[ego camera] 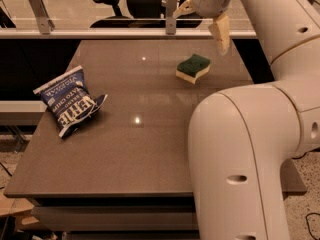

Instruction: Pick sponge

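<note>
The sponge [193, 68], a small wavy-edged block with a dark green top over a pale yellow base, lies on the brown table [140, 149] at the far right. My gripper [200, 31] hangs above and just behind the sponge, at the table's far edge. It is open, with its two cream fingers [220, 33] spread wide and nothing between them. It is apart from the sponge. My white arm fills the right side of the view and hides the table's right front part.
A blue chip bag [70, 101] lies on the table's left side. A rail with metal posts [171, 11] runs behind the table's far edge. An office chair [112, 1] stands beyond the rail. The floor shows at the lower left.
</note>
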Robot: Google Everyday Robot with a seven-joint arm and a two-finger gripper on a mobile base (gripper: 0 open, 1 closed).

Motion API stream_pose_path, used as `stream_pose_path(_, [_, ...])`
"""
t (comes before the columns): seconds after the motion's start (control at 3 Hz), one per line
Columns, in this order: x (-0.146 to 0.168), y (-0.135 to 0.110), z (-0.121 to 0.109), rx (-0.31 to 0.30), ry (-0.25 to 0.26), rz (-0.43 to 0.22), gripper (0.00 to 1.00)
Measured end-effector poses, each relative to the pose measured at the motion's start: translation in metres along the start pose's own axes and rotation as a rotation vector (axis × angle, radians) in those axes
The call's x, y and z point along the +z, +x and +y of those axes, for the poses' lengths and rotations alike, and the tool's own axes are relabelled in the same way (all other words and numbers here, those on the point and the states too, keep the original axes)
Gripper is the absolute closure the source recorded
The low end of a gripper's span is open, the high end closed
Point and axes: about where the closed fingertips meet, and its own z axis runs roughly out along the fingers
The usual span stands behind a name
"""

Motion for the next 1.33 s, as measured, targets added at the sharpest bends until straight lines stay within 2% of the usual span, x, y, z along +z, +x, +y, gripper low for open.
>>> stream_pose_path(0.33, [-0.027, 0.013, 0.014, 0.003, 0.008, 0.046, 0.0])
stream_pose_path(0.67, [-0.04, 0.022, 0.024, -0.004, -0.014, 0.092, 0.0])
stream_pose_path(1.33, [-0.014, 0.007, 0.023, -0.07, -0.081, 0.048, 0.0])
